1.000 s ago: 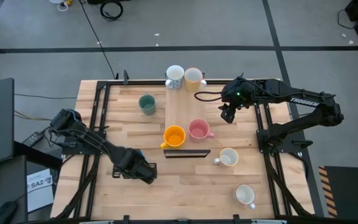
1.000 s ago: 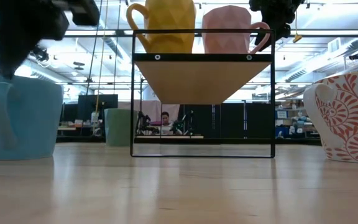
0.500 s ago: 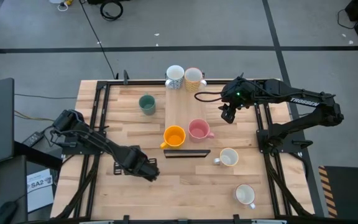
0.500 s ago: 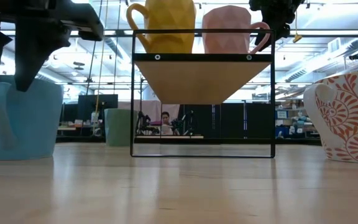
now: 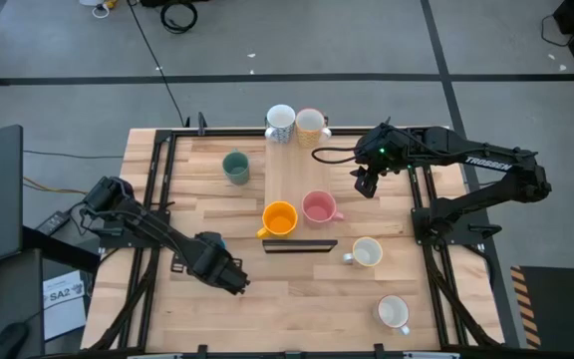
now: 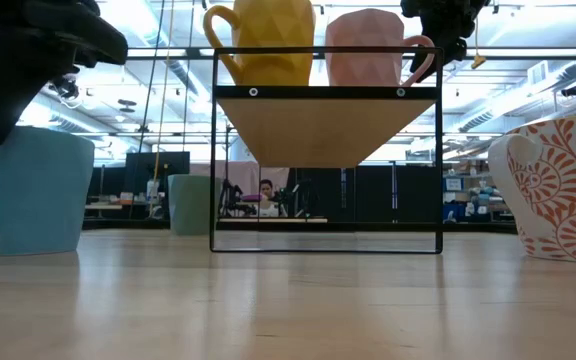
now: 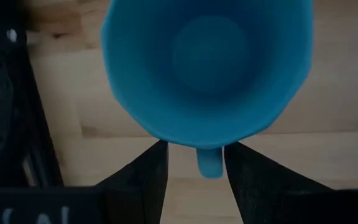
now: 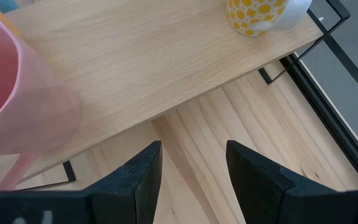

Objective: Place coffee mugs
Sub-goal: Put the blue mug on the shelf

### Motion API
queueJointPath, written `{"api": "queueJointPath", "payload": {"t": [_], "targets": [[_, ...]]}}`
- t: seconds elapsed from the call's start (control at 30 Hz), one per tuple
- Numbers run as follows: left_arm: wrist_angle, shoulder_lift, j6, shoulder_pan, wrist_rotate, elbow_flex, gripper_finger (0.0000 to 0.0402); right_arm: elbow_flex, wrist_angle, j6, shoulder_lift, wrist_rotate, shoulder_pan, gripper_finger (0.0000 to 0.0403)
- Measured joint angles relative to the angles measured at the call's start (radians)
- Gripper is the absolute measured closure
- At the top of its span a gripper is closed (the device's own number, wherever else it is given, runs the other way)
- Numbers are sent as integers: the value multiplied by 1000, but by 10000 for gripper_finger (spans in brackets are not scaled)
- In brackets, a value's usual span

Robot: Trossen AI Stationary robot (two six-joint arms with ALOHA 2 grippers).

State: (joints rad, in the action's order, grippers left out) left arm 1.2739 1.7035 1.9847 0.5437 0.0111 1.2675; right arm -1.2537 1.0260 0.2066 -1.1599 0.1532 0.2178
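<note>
Seen from above, the left pincer [image 5: 219,270] hovers over the blue mug [image 5: 214,240] on the tabletop [image 5: 297,299], left of the raised wooden shelf [image 5: 292,175]; the right pincer [image 5: 364,184] waits just right of that shelf. In the left wrist view, open fingers [image 7: 148,174] straddle the blue mug's handle [image 7: 209,162] without touching, while the right wrist view shows fingers [image 8: 138,171] parted and empty beside the shelf.

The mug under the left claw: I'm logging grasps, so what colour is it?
Blue. The mug shows best in the left wrist view, its handle between the open left claw.
</note>
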Motion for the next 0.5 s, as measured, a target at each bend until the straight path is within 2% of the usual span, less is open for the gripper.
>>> {"api": "queueJointPath", "payload": {"t": [0.17, 0.5], "targets": [[1, 0, -75, 28, 38, 0, 237, 0, 0, 0, 0, 0, 0, 218], [-25, 7, -82, 65, 74, 0, 237, 0, 0, 0, 0, 0, 0, 218]]}}
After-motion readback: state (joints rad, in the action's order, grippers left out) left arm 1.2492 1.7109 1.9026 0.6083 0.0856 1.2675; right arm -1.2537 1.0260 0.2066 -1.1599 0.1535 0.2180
